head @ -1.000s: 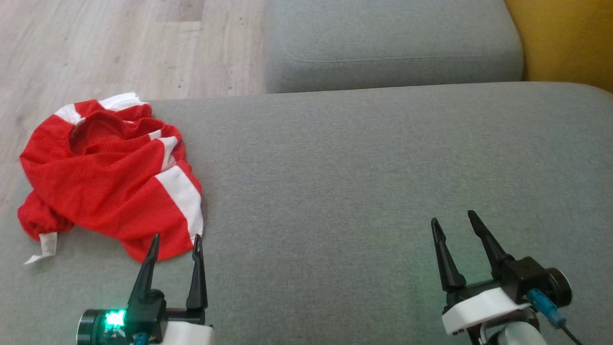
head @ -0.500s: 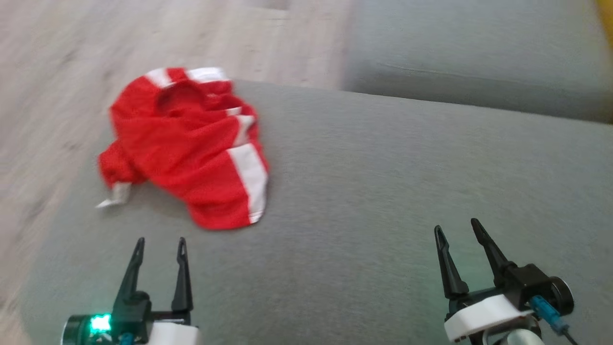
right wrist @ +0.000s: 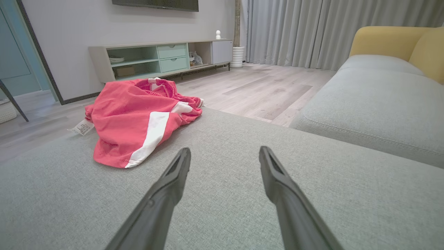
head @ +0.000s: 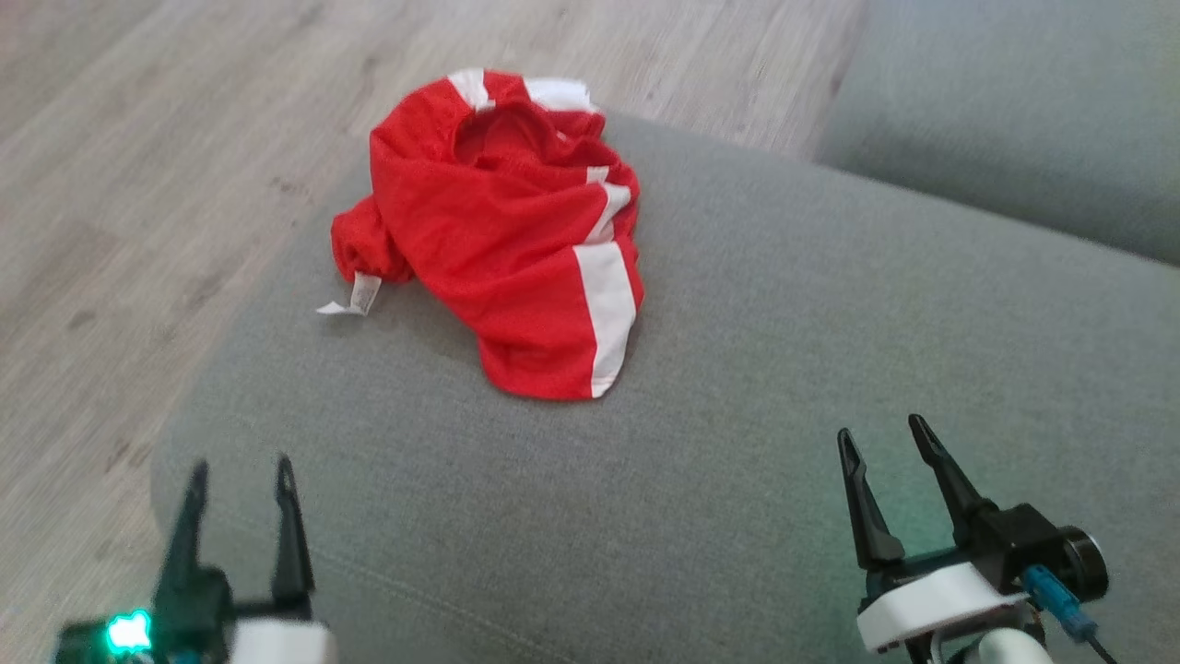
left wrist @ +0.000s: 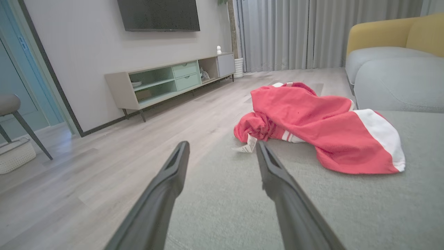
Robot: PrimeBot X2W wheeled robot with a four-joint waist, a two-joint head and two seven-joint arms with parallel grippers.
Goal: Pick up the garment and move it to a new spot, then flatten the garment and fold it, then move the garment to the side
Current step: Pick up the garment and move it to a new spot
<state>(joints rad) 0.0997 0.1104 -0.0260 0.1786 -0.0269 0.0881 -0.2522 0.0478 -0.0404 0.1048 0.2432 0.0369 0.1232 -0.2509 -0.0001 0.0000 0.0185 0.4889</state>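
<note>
Progress looks nil: the crumpled red-and-white mesh garment (head: 502, 240) lies at the far left corner of the grey fabric sofa cushion (head: 830, 323), the left gripper (head: 240, 463) and right gripper (head: 879, 427) open, empty and apart from it, so pickup, flattening, folding and moving aside remain.

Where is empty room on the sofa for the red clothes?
Free: the grey seat cushion between the red garment and the right gripper, and the strip from it to the left gripper. Crowded: the cushion's far left corner, where the garment lies bunched.
</note>
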